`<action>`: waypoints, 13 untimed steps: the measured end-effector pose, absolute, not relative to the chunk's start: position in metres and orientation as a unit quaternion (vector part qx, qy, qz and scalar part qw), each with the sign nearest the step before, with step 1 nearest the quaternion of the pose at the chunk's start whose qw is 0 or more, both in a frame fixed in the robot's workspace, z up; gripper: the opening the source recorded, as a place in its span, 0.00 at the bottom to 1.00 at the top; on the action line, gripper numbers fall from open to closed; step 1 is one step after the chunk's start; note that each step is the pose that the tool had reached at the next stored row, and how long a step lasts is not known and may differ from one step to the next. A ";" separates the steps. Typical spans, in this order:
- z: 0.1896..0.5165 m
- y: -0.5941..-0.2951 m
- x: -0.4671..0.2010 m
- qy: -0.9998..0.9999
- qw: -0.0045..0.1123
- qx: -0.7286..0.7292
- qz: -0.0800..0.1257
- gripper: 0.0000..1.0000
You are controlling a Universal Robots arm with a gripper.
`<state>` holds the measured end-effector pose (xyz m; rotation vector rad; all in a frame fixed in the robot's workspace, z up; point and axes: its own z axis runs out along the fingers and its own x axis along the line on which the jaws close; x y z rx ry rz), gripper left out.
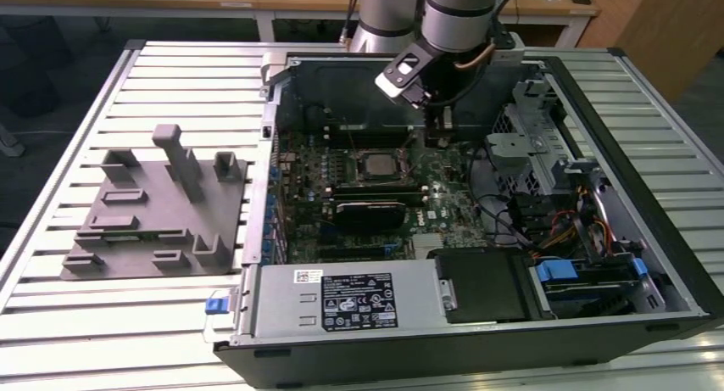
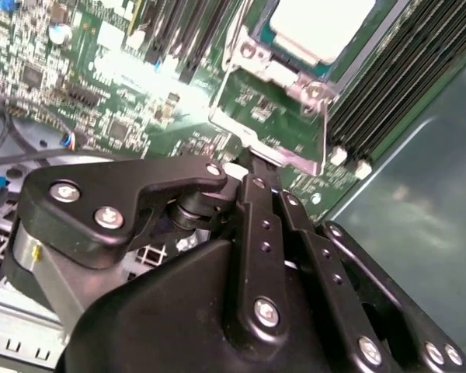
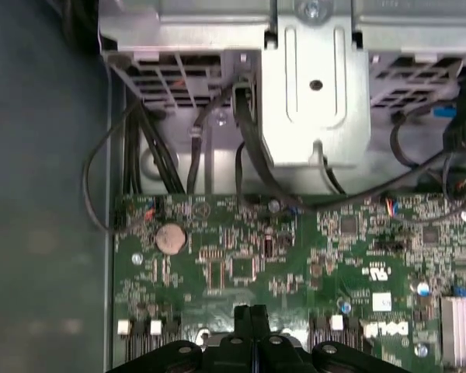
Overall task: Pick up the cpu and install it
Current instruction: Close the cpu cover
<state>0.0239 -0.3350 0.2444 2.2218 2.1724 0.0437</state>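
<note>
The cpu (image 1: 374,164) lies flat in its socket in the middle of the motherboard (image 1: 447,206), pale metal top up. In the second wrist view the cpu (image 2: 320,25) sits inside the silvery socket frame (image 2: 273,109). My gripper (image 1: 437,140) hangs inside the open computer case, just toward the exterior view's right of the socket. Its two black fingers are pressed together with nothing between them, in both wrist views. The gripper (image 2: 252,165) tips stand close over the edge of the socket frame; whether they touch it I cannot tell. The gripper (image 3: 252,312) points down at the green board.
A grey plastic tray (image 1: 85,259) with upright posts lies on the slatted table at the exterior view's left. Inside the case, a drive cage (image 1: 543,153), loose cables (image 3: 248,148) and the power supply (image 1: 351,302) crowd the board's sides.
</note>
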 end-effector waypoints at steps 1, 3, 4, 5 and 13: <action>0.244 -0.335 0.022 0.699 0.017 0.715 0.014 0.11; 0.244 -0.335 0.017 0.699 0.017 0.715 0.014 0.11; 0.244 -0.335 0.014 0.699 0.017 0.715 0.014 0.11; 0.244 -0.335 0.012 0.699 0.017 0.715 0.014 0.11; 0.244 -0.335 0.002 0.699 0.017 0.715 0.014 0.11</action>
